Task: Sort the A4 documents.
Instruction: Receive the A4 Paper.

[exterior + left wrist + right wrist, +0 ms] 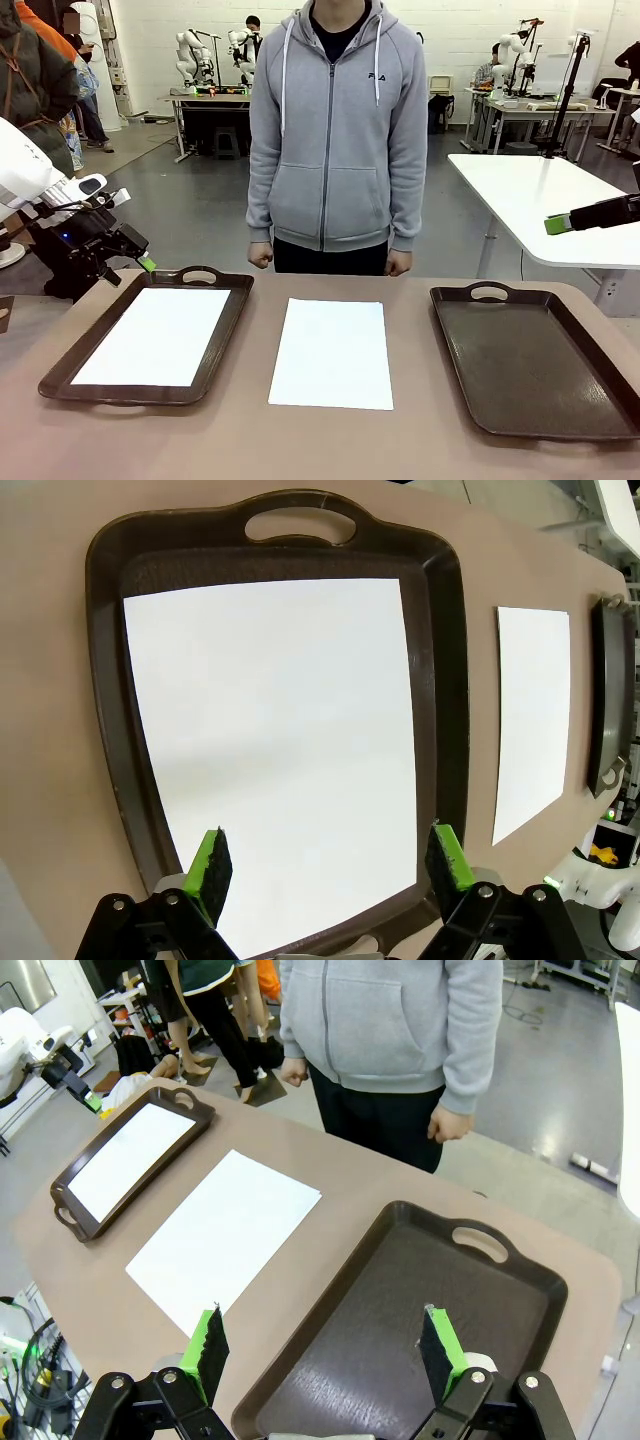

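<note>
Thin white A4 paper sheet (pixel 331 352) on tan counter (pixel 415 445), well apart from released left hand (pixel 325 858), released right hand (pixel 325 1348)

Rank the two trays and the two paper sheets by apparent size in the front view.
1. the right tray, though the picture's edge crops it.
2. the left tray, close behind.
3. the sheet on the table and the sheet in the left tray: too alike to rank.

This is a lab hall, with grey floor (pixel 190 210), white brick wall (pixel 450 30), and work tables (pixel 530 190) beside tall equipment stands (pixel 566 95)
</note>
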